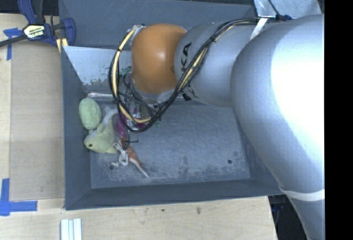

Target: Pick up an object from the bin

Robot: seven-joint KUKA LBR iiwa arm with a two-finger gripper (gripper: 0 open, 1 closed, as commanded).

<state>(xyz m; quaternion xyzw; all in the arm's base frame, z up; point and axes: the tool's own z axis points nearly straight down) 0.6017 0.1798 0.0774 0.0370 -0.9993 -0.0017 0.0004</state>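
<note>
My gripper (131,107) hangs under the arm's wrist at the left-middle of the bin, low over the floor. A small purple thing (119,126) lies right at its lower end; whether it is held I cannot tell. To the left lies a pale green oval thing (90,112). Below that sits a yellow-green soft toy (101,142), touching the purple thing. A small orange and white figure (133,161) lies just below the gripper, near the bin's front.
All the loose things cluster at the bin's left side. The arm and its orange cover with cables span the bin's upper middle and right, hiding the floor beneath. Bare grey floor stretches to the right of the figure.
</note>
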